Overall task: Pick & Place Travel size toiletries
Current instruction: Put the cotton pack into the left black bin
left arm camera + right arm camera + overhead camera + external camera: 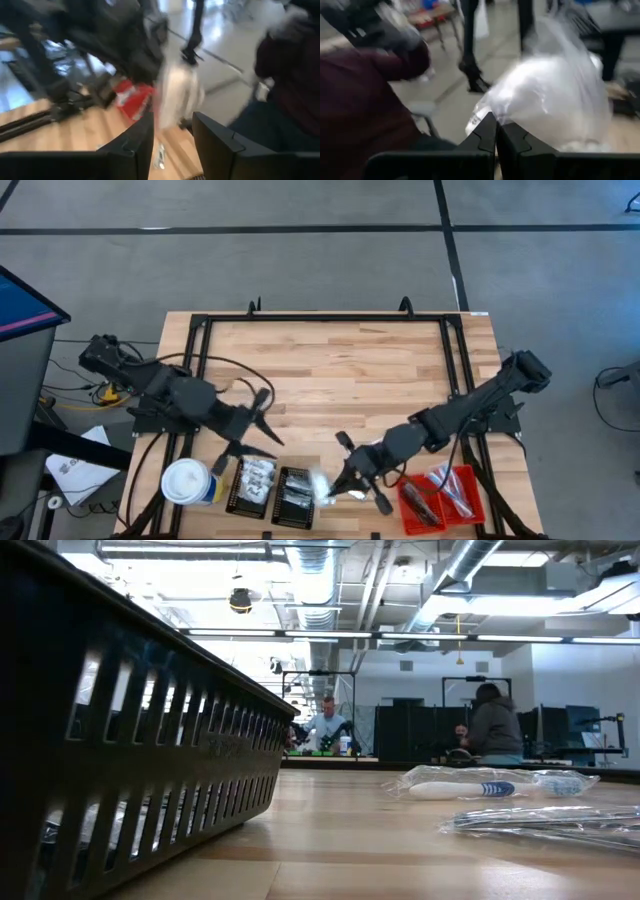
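Over the table (340, 370), right end effector (335, 492) grips a white packet (322, 486); left end effector (262, 423) parted.

Left tool (262, 420) fingers parted; right tool (345, 485) pinched closed.

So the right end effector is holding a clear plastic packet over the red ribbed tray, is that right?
Not quite. The high view shows the right end effector holding the clear plastic packet beside the black ribbed tray, not over the red ribbed tray, which sits farther to its right. The right wrist view confirms its fingers are shut on the packet.
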Robot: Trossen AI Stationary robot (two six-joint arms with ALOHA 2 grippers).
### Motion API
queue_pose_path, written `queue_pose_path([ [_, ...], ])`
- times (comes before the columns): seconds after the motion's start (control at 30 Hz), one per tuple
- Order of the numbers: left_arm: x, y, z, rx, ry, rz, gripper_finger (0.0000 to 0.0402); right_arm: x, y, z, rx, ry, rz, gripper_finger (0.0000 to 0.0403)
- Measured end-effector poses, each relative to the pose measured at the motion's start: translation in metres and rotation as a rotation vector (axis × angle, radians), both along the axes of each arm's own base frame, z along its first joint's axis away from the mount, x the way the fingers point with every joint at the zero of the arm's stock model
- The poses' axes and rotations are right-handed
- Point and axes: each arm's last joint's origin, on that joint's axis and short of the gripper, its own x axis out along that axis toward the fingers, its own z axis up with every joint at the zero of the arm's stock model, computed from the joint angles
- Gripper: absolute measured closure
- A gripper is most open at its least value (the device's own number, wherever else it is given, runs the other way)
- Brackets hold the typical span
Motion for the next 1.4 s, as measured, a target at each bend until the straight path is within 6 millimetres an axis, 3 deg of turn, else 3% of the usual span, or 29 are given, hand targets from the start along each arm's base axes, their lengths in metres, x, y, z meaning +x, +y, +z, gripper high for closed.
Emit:
queue_pose_path([
  [0.2,0.031,-0.012,0.003,0.051,0.014,-0.112,0.0265,0.001,0.002,0.0,-0.012,0.003,0.053,0.0403],
  [0.33,0.041,-0.015,0.005,0.094,0.001,-0.123,0.0258,-0.001,0.004,0.001,-0.023,-0.007,0.083,0.0403],
  [0.63,0.052,0.01,0.008,0.016,0.024,-0.091,0.024,0.0,0.001,0.0,-0.037,0.0,0.081,0.0403],
  [0.77,0.069,0.02,-0.004,-0.106,0.128,-0.157,0.0232,0.001,-0.001,0.0,-0.036,-0.001,0.076,0.0403],
  [0.97,0.088,0.017,-0.022,-0.112,0.188,-0.17,0.022,0.001,0.001,0.0,-0.036,-0.001,0.08,0.0403],
  [1.4,0.096,0.004,-0.031,-0.109,0.174,-0.258,0.0217,0.0,0.001,-0.001,-0.05,-0.006,0.083,0.0403],
])
